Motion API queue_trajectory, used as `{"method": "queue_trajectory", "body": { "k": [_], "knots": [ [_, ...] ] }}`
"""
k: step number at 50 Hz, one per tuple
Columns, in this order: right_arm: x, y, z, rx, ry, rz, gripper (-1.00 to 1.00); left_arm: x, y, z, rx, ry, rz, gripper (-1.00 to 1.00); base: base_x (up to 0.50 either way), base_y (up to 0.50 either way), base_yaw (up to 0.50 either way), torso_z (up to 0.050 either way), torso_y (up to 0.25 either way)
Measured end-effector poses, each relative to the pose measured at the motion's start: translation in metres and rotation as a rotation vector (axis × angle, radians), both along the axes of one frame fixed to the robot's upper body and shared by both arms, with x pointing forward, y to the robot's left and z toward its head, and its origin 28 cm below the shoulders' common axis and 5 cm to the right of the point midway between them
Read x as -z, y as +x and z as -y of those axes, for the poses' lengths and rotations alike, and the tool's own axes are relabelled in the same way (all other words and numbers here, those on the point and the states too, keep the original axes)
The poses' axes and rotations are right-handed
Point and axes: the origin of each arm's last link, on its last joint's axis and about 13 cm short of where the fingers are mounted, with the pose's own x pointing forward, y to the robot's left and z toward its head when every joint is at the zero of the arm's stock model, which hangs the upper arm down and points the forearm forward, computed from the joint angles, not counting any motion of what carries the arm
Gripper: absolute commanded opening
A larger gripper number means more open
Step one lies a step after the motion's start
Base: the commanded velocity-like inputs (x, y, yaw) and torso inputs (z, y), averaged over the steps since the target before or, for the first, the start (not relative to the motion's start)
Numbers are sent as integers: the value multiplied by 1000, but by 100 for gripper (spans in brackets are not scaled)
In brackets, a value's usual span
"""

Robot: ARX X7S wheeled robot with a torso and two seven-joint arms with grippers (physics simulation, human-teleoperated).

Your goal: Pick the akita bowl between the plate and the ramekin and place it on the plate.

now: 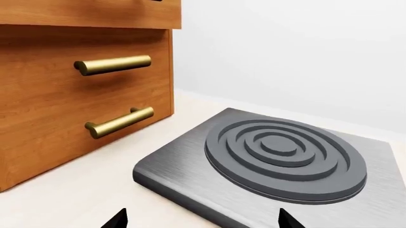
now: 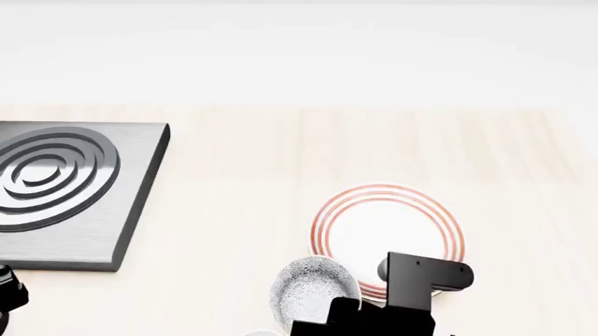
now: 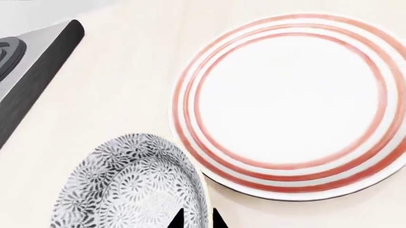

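The akita bowl, grey-and-white speckled, sits right beside the plate, a wide white plate with thin red rings. My right gripper straddles the bowl's rim on the side nearest the plate, one finger inside and one outside, closed narrowly on it. In the head view the bowl lies at the plate's near-left edge, partly hidden by my right arm. Only a thin white arc of the ramekin shows at the bottom edge. My left gripper hangs open in front of the stove plate, holding nothing.
A grey metal stove plate with raised rings lies at the left of the pale counter. Wooden drawers with brass handles stand beside it in the left wrist view. A white wall runs behind.
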Motion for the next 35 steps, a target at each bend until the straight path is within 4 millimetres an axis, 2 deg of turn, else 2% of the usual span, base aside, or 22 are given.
{"method": "queue_trajectory", "body": {
  "k": [13, 35],
  "knots": [
    [-11, -2, -1, -6, -64, 63, -100, 1, 0, 0, -1, 1, 1, 100, 0, 0, 0, 0, 0],
    [-61, 0, -9, -41, -97, 174, -100, 1, 0, 0, -1, -2, -1, 100, 0, 0, 0, 0, 0]
  ]
}}
